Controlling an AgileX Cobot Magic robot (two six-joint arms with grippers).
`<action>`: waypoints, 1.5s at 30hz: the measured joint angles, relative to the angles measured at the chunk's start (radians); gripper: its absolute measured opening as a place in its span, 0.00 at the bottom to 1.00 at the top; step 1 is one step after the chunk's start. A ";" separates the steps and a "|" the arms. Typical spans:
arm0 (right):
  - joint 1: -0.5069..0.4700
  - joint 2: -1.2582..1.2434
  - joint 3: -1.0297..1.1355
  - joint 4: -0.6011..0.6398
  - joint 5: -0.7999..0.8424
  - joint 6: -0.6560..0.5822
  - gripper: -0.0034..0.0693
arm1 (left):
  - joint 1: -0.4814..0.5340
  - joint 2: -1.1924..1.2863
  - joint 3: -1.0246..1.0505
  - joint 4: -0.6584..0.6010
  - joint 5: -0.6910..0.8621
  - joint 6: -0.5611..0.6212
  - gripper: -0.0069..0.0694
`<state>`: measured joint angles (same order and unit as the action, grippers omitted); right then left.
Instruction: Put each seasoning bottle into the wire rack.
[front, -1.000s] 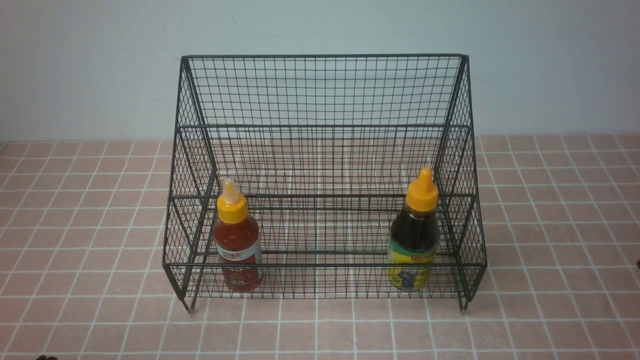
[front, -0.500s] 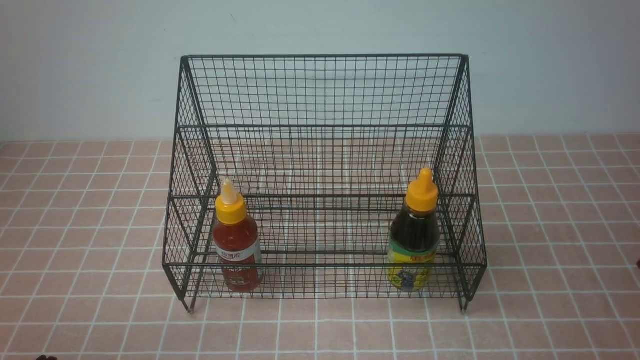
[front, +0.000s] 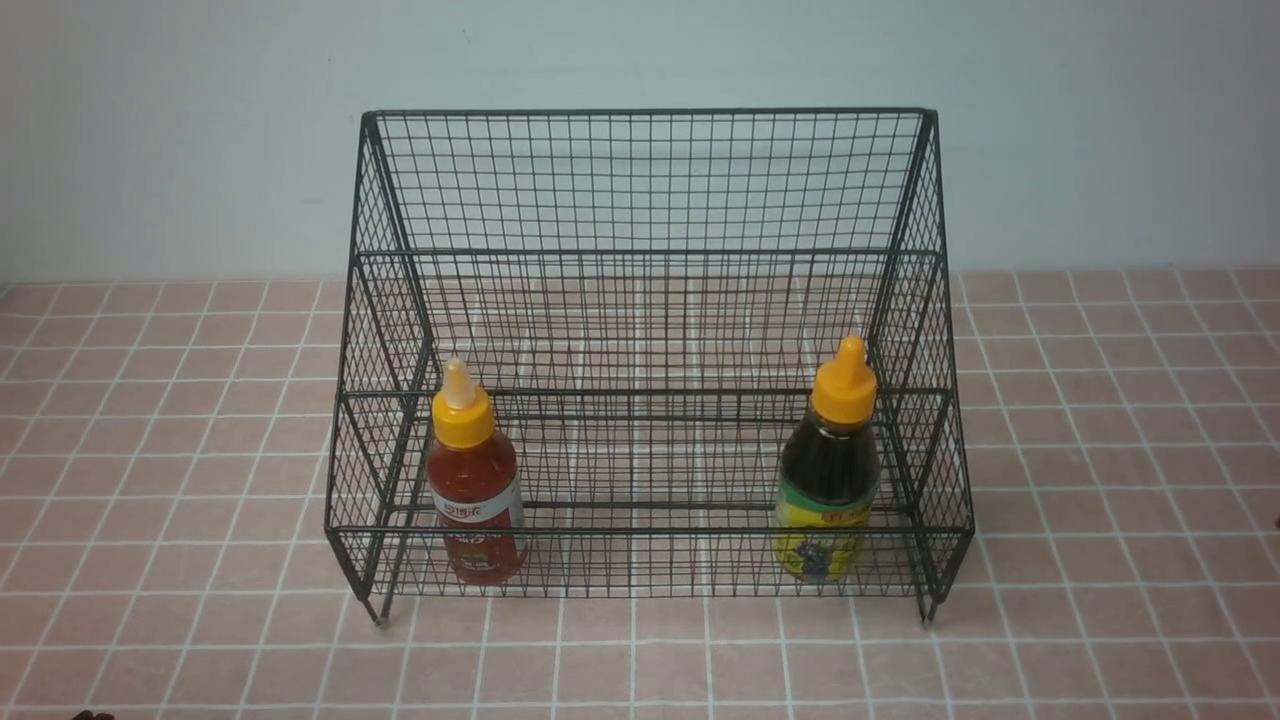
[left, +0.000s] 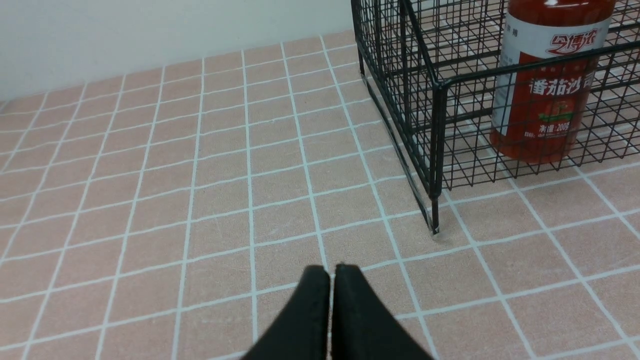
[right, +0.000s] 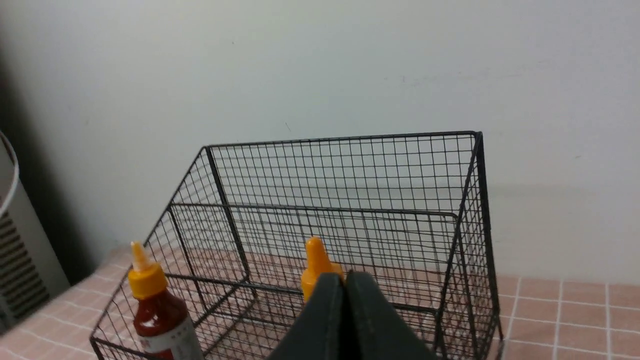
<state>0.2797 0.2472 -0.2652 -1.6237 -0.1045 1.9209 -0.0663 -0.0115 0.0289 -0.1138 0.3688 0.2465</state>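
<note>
The wire rack (front: 648, 340) stands on the pink-tiled desk (front: 160, 420) against a pale wall (front: 180, 120), its tall mesh back toward the wall and its low front edge facing the robot, resting on short feet. Both seasoning bottles stand upright inside it, on the lowest front tier. The red sauce bottle (front: 474, 490) is at the rack's left end, close to the left side mesh, with a white and red label and a yellow cap ending in a pale nozzle. The dark sauce bottle (front: 828, 470) is at the right end, close to the right side mesh, with a yellow-green label and an orange-yellow nozzle cap. The two bottles are well apart, with bare mesh between them. In the left wrist view the left claw (left: 331, 272) hovers over the bare tiles near the rack's front left foot, its two black fingers pressed together and grasping nothing; the red sauce bottle shows behind the front mesh there (its label carries printed characters). In the right wrist view the right claw (right: 345, 277) is likewise clenched and empty, held in front of the rack, its dark fingertips overlapping the cap of the dark sauce bottle in that picture without any visible contact.
</note>
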 joint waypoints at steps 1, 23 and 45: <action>0.000 0.000 0.000 0.069 0.008 -0.007 0.03 | 0.000 0.000 0.000 0.000 0.001 0.000 0.08; 0.000 0.000 0.000 1.200 -0.089 -1.239 0.03 | 0.000 0.000 0.000 0.000 0.001 0.000 0.08; 0.000 -0.001 0.000 1.784 0.233 -1.942 0.03 | 0.000 0.000 0.000 0.000 0.001 0.000 0.08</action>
<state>0.2797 0.2462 -0.2652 0.1602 0.1284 -0.0212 -0.0663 -0.0115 0.0289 -0.1138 0.3696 0.2465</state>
